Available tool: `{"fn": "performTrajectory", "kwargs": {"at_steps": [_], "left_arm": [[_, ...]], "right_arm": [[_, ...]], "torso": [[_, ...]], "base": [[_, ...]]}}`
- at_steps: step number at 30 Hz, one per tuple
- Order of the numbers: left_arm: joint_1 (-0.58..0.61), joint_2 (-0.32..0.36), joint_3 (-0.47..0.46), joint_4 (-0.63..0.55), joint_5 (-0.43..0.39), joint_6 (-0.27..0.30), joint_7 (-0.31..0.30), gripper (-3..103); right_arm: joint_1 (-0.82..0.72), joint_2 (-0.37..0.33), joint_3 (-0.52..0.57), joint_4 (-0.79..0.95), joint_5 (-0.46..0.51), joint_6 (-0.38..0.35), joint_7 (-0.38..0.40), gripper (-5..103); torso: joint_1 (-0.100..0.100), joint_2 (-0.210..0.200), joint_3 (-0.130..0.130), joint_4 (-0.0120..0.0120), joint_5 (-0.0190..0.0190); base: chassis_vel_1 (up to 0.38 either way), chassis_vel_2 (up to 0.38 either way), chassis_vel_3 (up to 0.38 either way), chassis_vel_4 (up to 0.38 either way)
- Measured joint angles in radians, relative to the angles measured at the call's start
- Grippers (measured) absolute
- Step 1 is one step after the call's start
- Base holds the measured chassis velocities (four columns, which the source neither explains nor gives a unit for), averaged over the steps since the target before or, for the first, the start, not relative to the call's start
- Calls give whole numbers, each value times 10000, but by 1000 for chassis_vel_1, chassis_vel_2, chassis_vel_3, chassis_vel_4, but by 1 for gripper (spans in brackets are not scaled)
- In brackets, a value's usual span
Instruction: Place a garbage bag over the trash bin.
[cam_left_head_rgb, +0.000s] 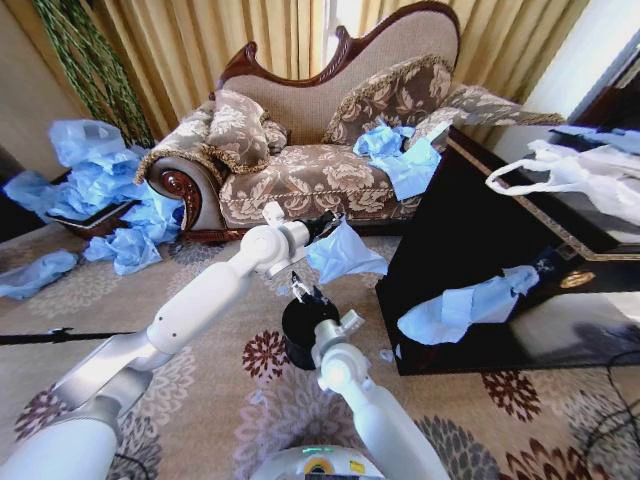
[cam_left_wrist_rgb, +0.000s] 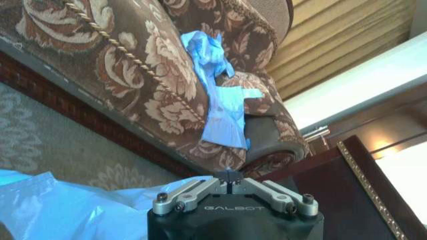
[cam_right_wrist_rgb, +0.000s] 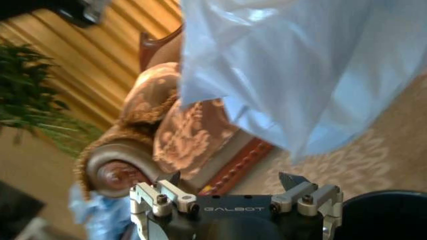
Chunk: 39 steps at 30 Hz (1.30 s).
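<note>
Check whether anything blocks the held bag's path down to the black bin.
The right gripper does: it hangs open directly over the small black cylindrical trash bin. The thin light-blue plastic garbage bag, held by the shut left gripper, hangs above and slightly right of it.

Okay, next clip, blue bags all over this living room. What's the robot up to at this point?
The left gripper is shut on a light-blue garbage bag, holding it in the air in front of the sofa. The black trash bin stands on the carpet below, with no bag over it yet. The right gripper hangs open just above the bin's rim, holding nothing. More blue bags lie on the sofa, the floor and the dark table.
</note>
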Motion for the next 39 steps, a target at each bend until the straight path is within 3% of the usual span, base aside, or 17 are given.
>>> {"fn": "performTrajectory", "kwargs": {"at_steps": [10, 23, 30, 36, 39], "left_arm": [[-62, -26, -125, -67, -80, -13, -18, 0], [-36, -155, -166, -246, -134, -121, -188, 0], [98, -210, -355, -273, -193, -135, -261, 0], [181, -188, -474, -267, -247, -134, -271, 0], [259, -28, -570, -358, -346, -132, -290, 0]], "right_arm": [[60, -117, 310, -557, -1151, 474, 708, 97], [470, 46, 571, -973, -1915, 809, 1180, 77], [633, 103, 697, -1226, -2794, 1189, 1842, 46], [620, -21, 840, -1153, -2889, 1219, 1872, 30], [631, -110, 1060, -1187, -2983, 1314, 1869, 13]], "torso": [[0, 0, 0, -3, 2], [0, 0, 0, 0, 2], [0, 0, 0, -1, 2], [0, 0, 0, -2, 2], [0, 0, 0, -2, 3]], "base": [[0, 0, 0, 0], [0, 0, 0, 0], [0, 0, 0, 0], [0, 0, 0, 0], [0, 0, 0, 0]]}}
